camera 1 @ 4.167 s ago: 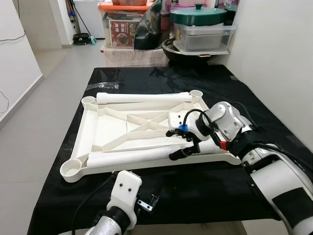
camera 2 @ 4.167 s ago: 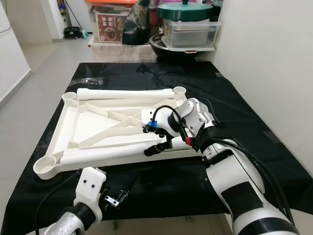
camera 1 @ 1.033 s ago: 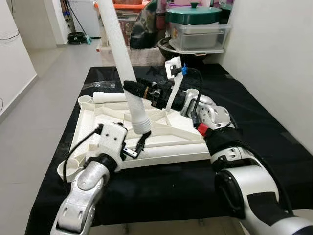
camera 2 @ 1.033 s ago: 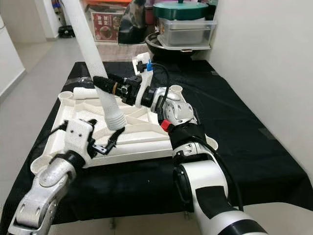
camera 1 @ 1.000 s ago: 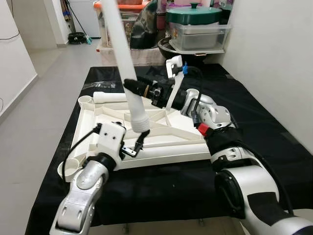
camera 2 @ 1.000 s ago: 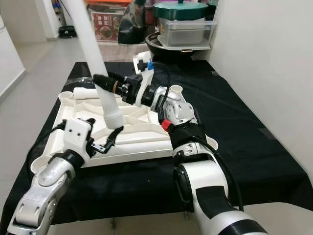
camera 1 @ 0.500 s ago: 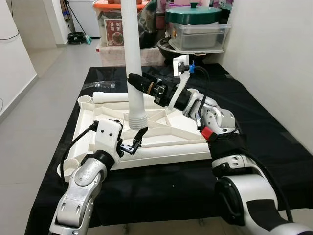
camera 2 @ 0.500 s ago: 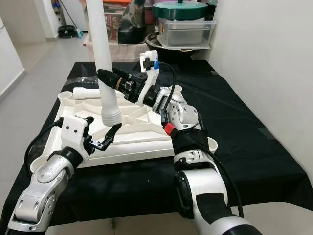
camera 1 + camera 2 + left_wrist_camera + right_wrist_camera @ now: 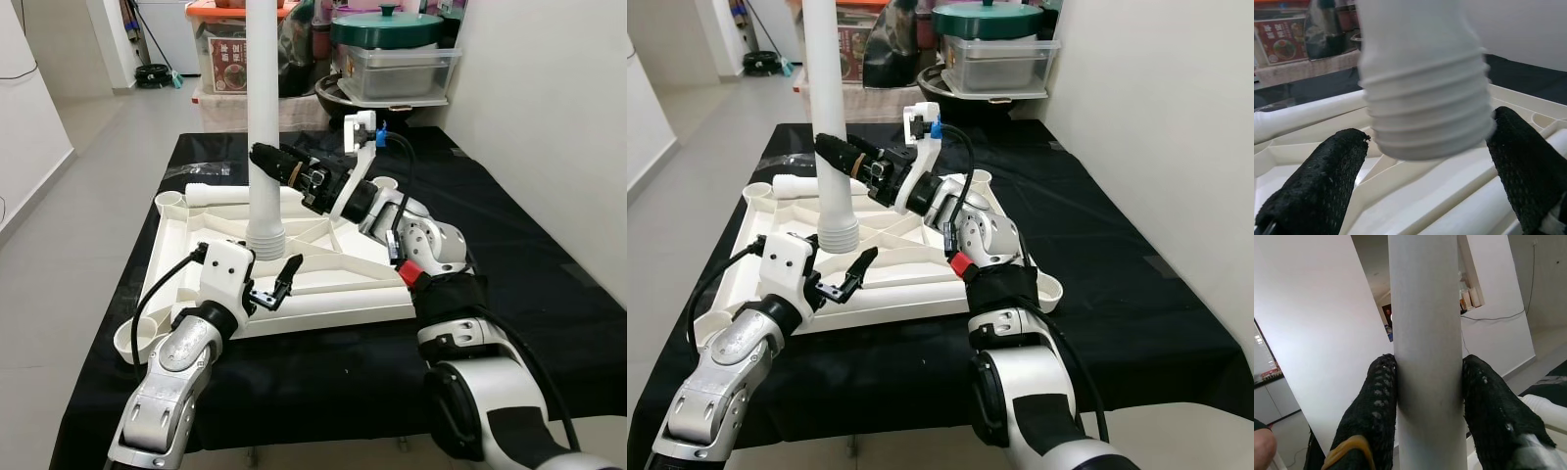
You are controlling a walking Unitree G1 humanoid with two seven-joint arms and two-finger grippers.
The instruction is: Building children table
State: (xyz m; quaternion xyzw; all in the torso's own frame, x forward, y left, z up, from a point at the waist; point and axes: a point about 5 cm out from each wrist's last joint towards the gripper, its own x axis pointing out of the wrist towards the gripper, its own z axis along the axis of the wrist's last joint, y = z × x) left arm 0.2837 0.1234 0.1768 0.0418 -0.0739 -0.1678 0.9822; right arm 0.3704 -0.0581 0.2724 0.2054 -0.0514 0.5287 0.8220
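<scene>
The right gripper [image 9: 263, 158] pinches a long white plastic table leg [image 9: 263, 108] at mid-shaft, holding it upright above the upturned white plastic children's tabletop [image 9: 186, 257], which lies on a black cloth-covered table [image 9: 509, 284]. The leg's ribbed threaded end [image 9: 1425, 115] hangs well above the tabletop's ribbing. The left gripper [image 9: 275, 286] sits just below and beside that end, its black fingers [image 9: 1322, 181] spread to either side; contact looks absent, though I cannot be sure. A second white leg [image 9: 220, 195] lies along the tabletop's far edge.
</scene>
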